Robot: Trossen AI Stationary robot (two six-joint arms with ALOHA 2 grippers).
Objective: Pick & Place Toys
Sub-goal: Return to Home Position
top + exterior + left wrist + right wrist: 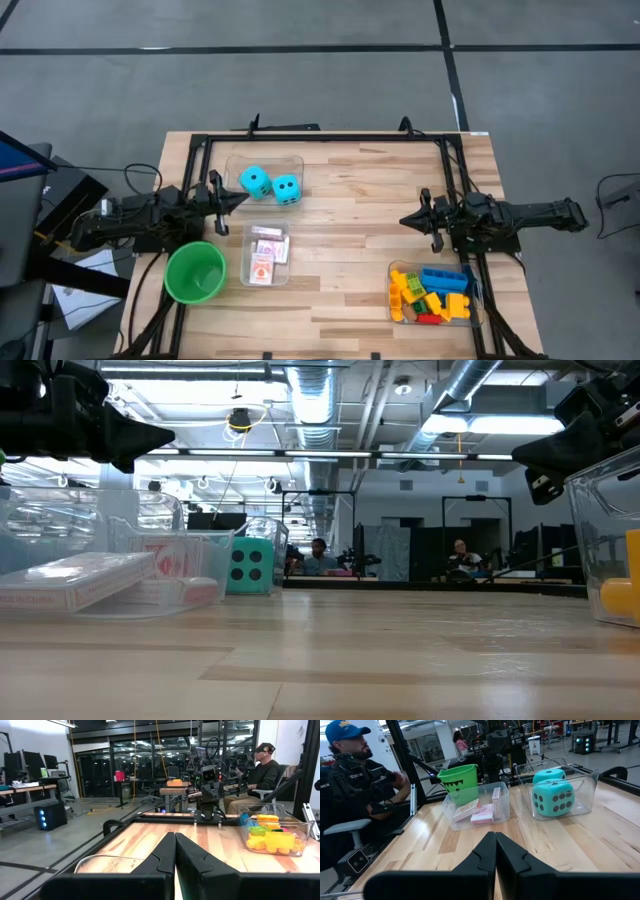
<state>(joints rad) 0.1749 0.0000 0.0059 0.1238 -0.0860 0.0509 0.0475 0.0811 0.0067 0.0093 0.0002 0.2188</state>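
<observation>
The left gripper [238, 200] is pressed shut with nothing between its fingers [162, 861], its tip held level just beside the near corner of the clear bin [230, 163] that holds the two cyan foam dice [270, 185]. The right gripper [407, 220] is likewise closed and empty, pointing inward over bare wood at the table's [340, 265] right side. Every toy in view lies in a container. The dice sit in the far-left bin, and the red-and-white playing cards [268, 248] and an orange card box [261, 270] sit in the smaller bin [246, 228] in front of it. The yellow, blue, green, red and orange plastic bricks [430, 295] are heaped in the bin [392, 268] at the near right. The green cup [195, 272] stands close under the left arm's forearm. With sorting apparently finished and only the retreat to rest left, the likeliest risk is a sideways sweep. If the left arm swings rather than drawing straight back, its tip could clip the dice bin or its forearm could tip the cup. On the other side, a dip of the right arm could catch the brick bin's rim and spill the pile. A seated person [355, 775] is also close to the table's near edge, within reach of a wide swing.
</observation>
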